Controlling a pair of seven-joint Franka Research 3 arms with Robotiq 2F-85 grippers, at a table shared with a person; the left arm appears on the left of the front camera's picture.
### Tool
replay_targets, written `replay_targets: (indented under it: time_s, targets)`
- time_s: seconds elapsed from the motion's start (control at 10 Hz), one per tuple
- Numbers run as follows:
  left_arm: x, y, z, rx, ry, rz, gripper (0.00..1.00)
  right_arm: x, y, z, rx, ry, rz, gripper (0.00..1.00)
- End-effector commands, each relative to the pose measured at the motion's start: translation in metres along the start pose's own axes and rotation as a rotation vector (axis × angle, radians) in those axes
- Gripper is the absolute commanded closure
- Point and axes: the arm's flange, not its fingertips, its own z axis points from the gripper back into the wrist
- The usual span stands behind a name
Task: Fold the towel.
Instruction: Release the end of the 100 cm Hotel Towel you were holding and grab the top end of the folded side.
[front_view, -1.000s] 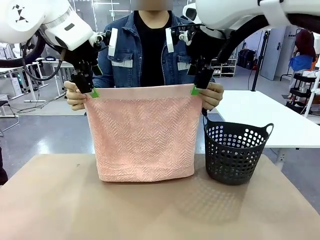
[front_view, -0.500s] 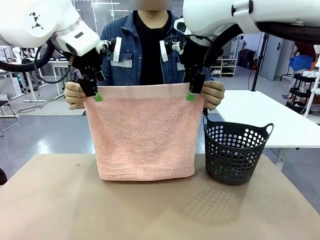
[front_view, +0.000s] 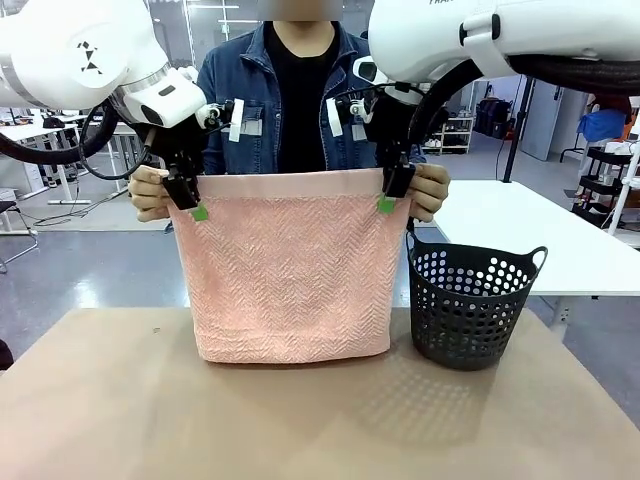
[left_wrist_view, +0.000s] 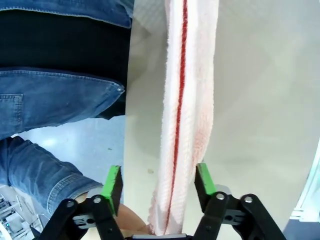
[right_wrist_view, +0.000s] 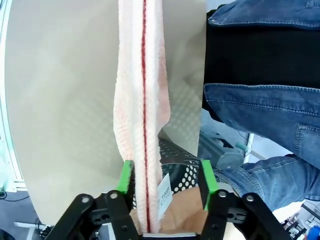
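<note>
Just beside the basket (front_view: 470, 305), the towel (front_view: 285, 270) hangs from a person's grip, bottom on the worktop (front_view: 300, 425); left hand (front_view: 198, 208) and right hand (front_view: 386, 201) straddle its top corners, jaws apart.

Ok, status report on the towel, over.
Left tool, right tool open, astride top edge of towel. Person's hands hold the upper corners. Black basket beside it, nothing blocking.
</note>
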Motion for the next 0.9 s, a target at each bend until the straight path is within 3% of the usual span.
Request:
replay_targets:
  time_s: [0.0,0.1,0.3,0.8]
  targets:
    - [-0.002,-0.003,0.005,-0.029,-0.019,0.005,0.64,-0.004,0.012,-0.001,-0.002,0.000,-0.028,1.00]
    - [-0.004,-0.007,0.006,-0.028,-0.020,0.005,1.00,-0.005,0.014,-0.001,-0.005,-0.001,-0.029,0.87]
    - [-0.007,-0.012,0.011,-0.019,-0.018,0.019,1.00,-0.002,0.017,0.000,-0.004,-0.001,-0.022,1.00]
    - [-0.019,-0.016,0.011,-0.008,-0.003,0.063,1.00,-0.002,0.013,0.001,-0.017,-0.006,-0.053,1.00]
